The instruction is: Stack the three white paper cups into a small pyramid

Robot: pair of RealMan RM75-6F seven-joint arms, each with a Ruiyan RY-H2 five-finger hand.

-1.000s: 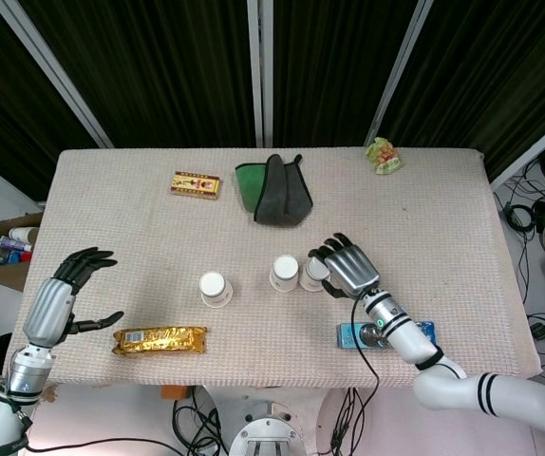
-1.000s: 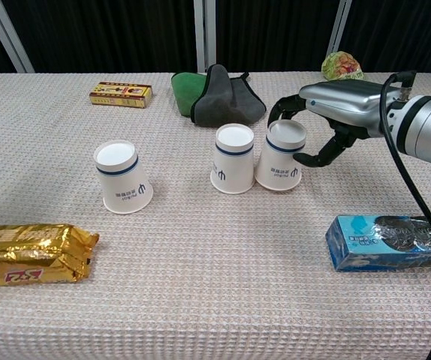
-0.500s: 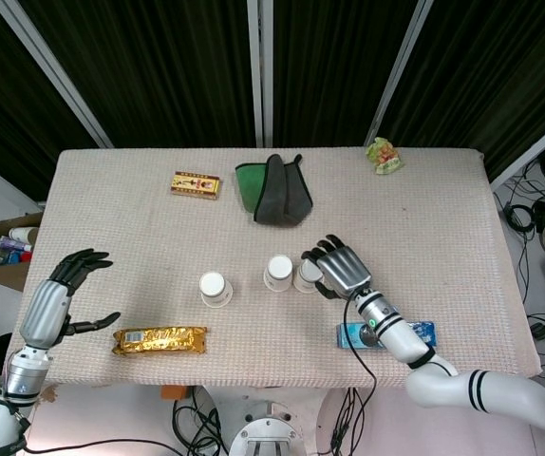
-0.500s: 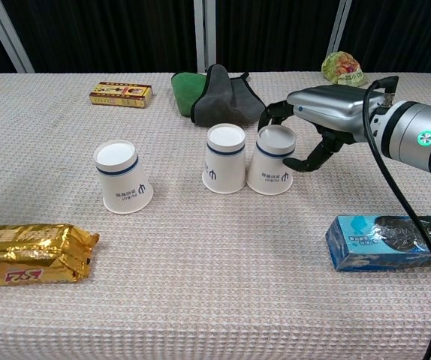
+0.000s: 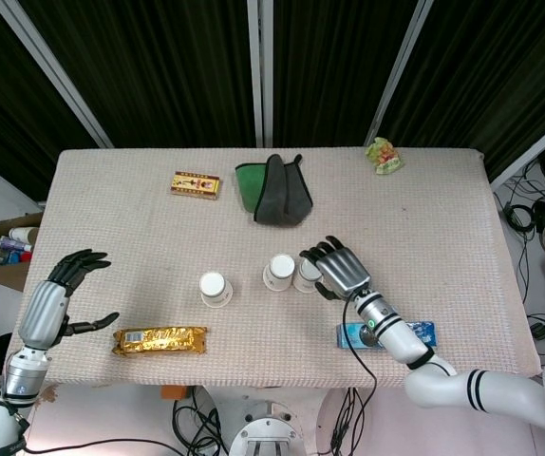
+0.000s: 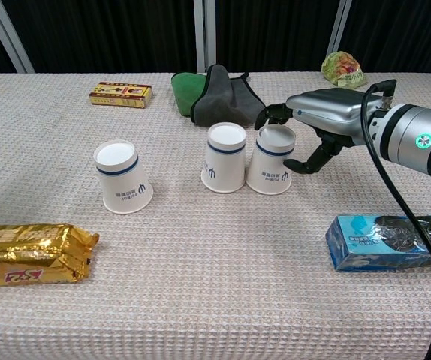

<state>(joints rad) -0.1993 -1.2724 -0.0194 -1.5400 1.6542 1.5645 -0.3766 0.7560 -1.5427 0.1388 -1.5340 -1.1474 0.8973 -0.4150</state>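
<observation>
Right hand (image 6: 305,135) cupped around right-most inverted white paper cup (image 6: 272,160), which touches middle cup (image 6: 224,158); third cup (image 6: 122,177) well apart, left. Left hand (image 5: 59,296) spread, empty. Risk: sideways push tips light cups or crushes wall.

The green and grey cloth (image 6: 217,94) lies at the far middle of the bench (image 6: 200,285). Left of it sits a small yellow box (image 6: 121,94), right of it a green packet (image 6: 343,68). Nearer, a gold snack bar (image 6: 29,255) lies left and a blue biscuit pack (image 6: 392,241) right.
</observation>
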